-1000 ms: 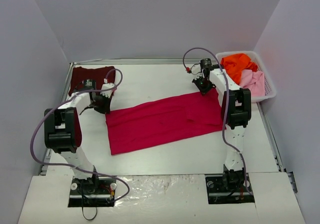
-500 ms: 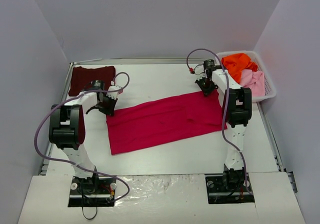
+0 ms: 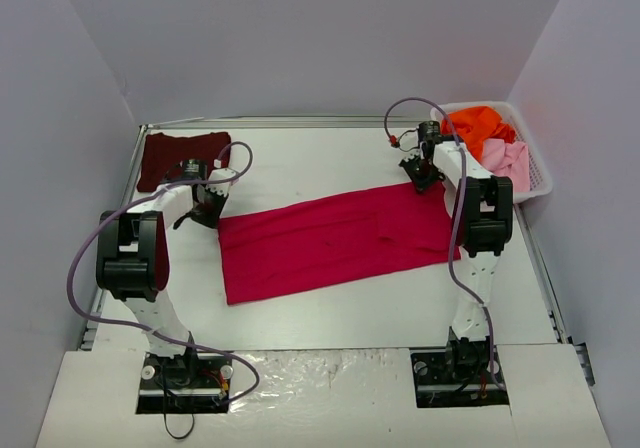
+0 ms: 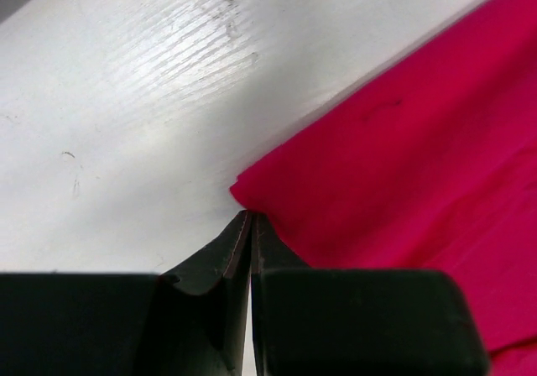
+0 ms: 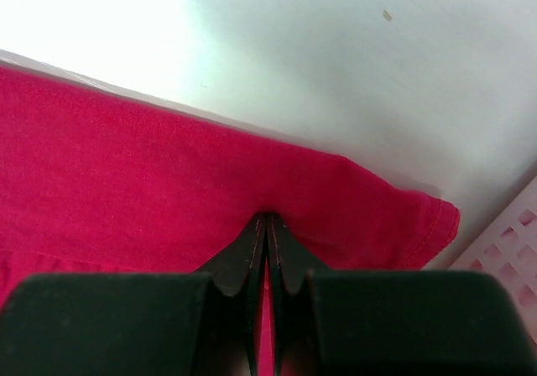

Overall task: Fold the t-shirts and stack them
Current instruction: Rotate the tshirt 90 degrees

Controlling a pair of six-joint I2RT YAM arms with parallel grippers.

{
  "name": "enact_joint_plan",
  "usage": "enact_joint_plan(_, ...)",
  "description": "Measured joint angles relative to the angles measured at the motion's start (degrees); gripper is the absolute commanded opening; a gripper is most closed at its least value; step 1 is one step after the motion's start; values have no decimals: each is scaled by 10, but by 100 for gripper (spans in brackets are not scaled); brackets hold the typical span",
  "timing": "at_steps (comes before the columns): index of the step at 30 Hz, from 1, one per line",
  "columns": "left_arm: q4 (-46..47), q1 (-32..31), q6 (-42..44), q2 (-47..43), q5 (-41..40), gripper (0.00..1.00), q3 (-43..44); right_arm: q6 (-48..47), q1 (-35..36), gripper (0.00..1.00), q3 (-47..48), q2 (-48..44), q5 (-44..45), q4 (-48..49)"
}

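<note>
Left gripper [image 4: 250,218] and right gripper [image 5: 266,218] pinching red shirt's [image 3: 330,243] far corners. Fold beginning; next likely needing even carrying to its near edge.

Plain crimson shirt [image 3: 330,243], maroon shirt [image 3: 172,154], white mesh basket [image 3: 538,175]

Overhead plus two wrist close-ups
Top camera looks down over the red shirt [image 3: 335,243]; each wrist camera hugs one far corner.

The red shirt [image 3: 330,243] is stretched out as a long strip across mid-table. The maroon shirt [image 3: 170,155] is laid, apparently folded, at the far-left corner. An orange shirt [image 3: 474,128] and a pink shirt [image 3: 506,160] are heaped in the basket [image 3: 538,180].
</note>
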Motion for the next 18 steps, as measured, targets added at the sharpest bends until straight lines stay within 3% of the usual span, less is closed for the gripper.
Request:
enact_joint_plan(12,3,2,-4,-8,-18,2,-6,-2,0,0,-2,-2,3,0)
enact_joint_plan(18,-11,18,-2,-79,-19,2,-5,-3,21,0,27,14,15,-24)
